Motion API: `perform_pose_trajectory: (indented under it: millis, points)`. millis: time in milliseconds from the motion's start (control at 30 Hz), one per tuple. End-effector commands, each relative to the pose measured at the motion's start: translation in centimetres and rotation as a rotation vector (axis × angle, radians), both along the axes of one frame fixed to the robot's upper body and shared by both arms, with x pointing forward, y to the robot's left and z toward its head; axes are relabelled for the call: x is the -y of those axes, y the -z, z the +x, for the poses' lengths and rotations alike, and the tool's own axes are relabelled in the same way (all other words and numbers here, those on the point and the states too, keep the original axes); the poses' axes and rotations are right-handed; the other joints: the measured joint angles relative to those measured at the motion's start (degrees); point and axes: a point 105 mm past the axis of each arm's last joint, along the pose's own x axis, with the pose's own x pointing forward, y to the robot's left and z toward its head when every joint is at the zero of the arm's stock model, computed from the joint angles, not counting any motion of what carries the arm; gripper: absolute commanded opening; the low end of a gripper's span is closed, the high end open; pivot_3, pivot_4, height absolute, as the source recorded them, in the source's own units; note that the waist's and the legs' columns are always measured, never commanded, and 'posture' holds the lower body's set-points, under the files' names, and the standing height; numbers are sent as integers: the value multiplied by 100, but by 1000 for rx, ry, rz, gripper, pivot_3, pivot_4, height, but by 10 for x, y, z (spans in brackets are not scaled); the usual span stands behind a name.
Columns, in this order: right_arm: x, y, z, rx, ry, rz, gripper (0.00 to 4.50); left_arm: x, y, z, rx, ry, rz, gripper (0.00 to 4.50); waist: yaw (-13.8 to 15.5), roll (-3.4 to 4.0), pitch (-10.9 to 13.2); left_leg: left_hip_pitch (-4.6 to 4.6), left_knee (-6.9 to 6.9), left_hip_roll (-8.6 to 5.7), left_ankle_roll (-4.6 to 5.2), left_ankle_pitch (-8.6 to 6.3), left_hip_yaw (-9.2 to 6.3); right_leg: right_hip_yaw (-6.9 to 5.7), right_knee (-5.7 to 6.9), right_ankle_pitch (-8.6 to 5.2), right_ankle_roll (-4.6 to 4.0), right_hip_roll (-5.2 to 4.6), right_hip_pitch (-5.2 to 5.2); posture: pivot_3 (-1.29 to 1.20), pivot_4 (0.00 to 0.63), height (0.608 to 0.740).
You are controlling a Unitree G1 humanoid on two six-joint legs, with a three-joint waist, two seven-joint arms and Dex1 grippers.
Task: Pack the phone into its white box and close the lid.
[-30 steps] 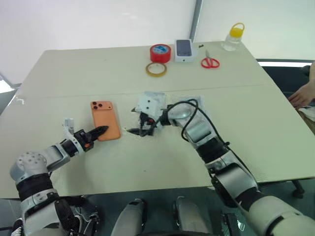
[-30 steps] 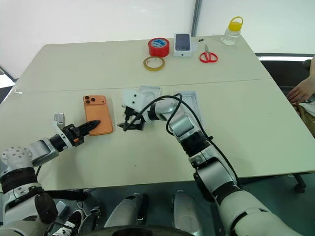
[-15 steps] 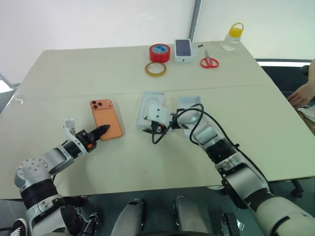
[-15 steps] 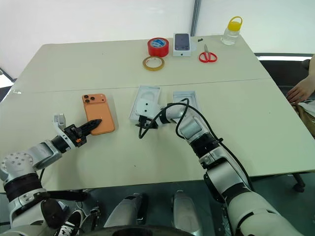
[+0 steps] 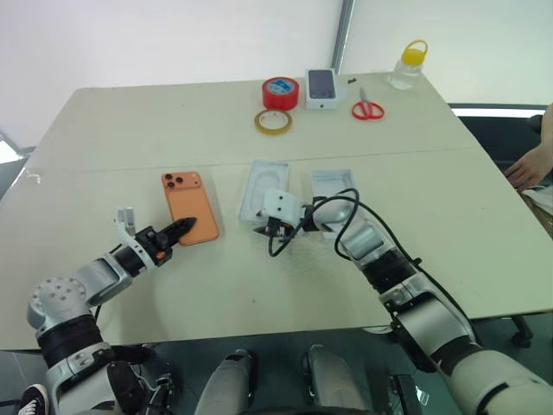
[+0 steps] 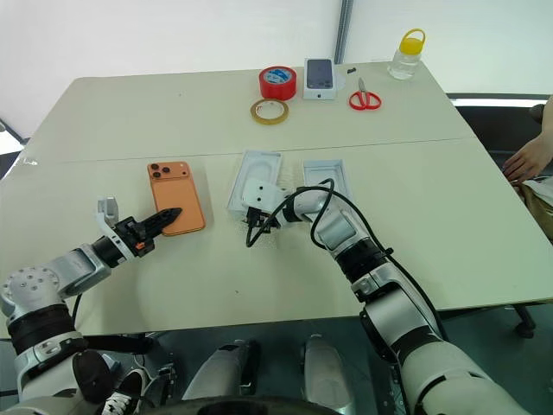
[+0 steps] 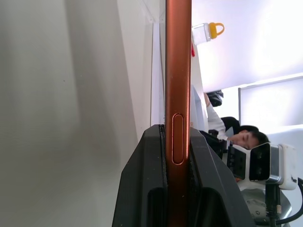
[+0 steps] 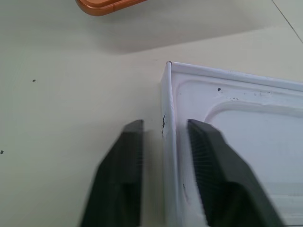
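Left of centre just above the table (image 5: 130, 130), the phone (image 5: 188, 206) is held back-up, camera cluster toward the far edge. The left gripper (image 5: 173, 232) is clamped on its near long edge. The left wrist view shows the orange side rail w/ a button squeezed between both fingers.

At table centre sits the white box (image 5: 257, 173), w/ a rounded recess showing inside. What I take for the lid (image 5: 333, 181) lies just beside it on the right, open side up. The right gripper (image 5: 264, 228) is at the box's near left corner, fingers straddling the wall, one outside, one inside. A thin gap shows at the outer finger, so can't tell if it's truly pinching.

Handling, as a judgement:
- Phone: stiff, dense for its size, smooth metal/glass, so prob. slippery. An edge pinch near one end leaves most of it hanging off the fingers, so it may pivot. Keep it low and level. A grip nearer mid-length on the long sides would be steadier.
- Box: light, thin card. The wall will flex or crush under a hard squeeze and the box slides easily. Hold at a corner, where it's stiffest, to steady it while the phone goes in.
- Lid: also light. Take it by a wall, flip, lower it square.
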Motion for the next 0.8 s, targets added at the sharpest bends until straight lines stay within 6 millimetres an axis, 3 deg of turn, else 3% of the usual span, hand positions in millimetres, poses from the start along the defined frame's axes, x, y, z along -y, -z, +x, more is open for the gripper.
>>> perform_pose_trajectory:
  millis: [33, 267, 533, 633, 800]
  points:
    - [-3, -7, -1, 40, -21, 6, 83, -1, -18, 1, 79, 10, 7, 0, 0, 0, 0, 0, 0, 0, 0, 0, 0, 0, 0, 0, 0, 0, 0, 0, 150, 740]
    - [-4, -10, -11, 29, -75, 0, 83, 0, -26, 1, 106, 18, 2, 0, 2, 0, 0, 0, 0, 0, 0, 0, 0, 0, 0, 0, 0, 0, 0, 0, 150, 740]
    - [13, -6, -59, -5, -200, -54, 83, -12, -42, 3, 147, -15, -40, 0, 72, -1, 1, -1, -1, 1, 9, -6, -1, -1, -12, 0, 0, 0, 3, 0, 150, 740]
    - [12, -2, -77, -2, -236, -63, 83, -8, -47, 4, 159, -7, -54, 0, 112, -1, 1, -1, -2, 2, 9, -6, 0, 0, -17, 0, 0, 0, 6, 0, 150, 740]
    - [7, -1, -83, 9, -201, -44, 83, 4, -51, 6, 168, 11, -60, 0, 145, -4, 1, -1, 1, 2, 9, -6, 0, -1, -29, 0, 0, -1, 13, 0, 150, 740]
